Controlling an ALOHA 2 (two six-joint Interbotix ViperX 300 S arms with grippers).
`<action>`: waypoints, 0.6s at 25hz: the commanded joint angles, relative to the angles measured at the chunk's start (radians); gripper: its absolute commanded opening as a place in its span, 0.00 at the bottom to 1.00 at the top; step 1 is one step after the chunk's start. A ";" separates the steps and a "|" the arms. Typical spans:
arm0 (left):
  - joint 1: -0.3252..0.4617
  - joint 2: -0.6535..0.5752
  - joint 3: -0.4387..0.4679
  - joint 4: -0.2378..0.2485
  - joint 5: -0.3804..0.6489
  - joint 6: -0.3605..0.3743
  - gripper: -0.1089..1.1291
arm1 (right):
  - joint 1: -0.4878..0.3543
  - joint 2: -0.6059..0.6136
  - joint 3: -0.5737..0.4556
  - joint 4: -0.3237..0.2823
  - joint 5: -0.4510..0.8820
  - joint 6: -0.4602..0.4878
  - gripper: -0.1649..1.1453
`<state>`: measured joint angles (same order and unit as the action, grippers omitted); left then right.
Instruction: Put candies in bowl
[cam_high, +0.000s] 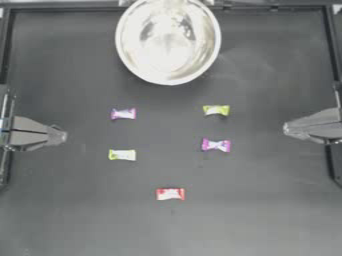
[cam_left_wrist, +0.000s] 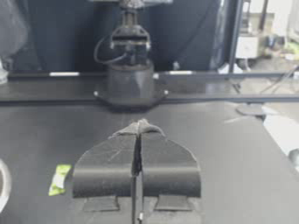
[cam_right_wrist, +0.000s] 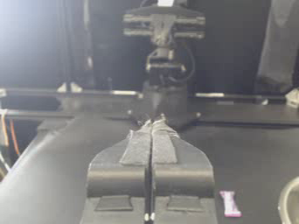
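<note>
Both grippers sit parked w/ jaws pressed together, holding nothing: left gripper (cam_high: 59, 135) at left table edge, right gripper (cam_high: 288, 128) at right edge. Five candies (cam_high: 170, 194) lie scattered mid-table btwn them, apart from the bowl (cam_high: 167, 41) at the far edge.

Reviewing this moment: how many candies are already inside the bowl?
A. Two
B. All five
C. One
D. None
D: the bowl holds no candy, and all five lie on the table: pink candies, yellow-green candies and the red candy.
</note>
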<state>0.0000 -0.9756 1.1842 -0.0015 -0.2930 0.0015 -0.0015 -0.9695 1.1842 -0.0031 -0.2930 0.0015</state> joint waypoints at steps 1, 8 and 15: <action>0.003 0.006 -0.012 0.005 -0.057 0.015 0.08 | 0.003 0.005 -0.020 0.005 -0.018 0.006 0.08; 0.003 0.008 -0.006 0.005 -0.012 0.032 0.18 | 0.002 0.005 -0.008 -0.023 -0.041 0.011 0.24; 0.003 0.015 -0.018 0.003 0.066 0.031 0.95 | 0.002 0.005 -0.006 -0.120 -0.043 0.020 0.75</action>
<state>0.0015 -0.9756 1.1888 0.0015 -0.2362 0.0322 0.0000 -0.9710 1.1888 -0.1150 -0.3283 0.0184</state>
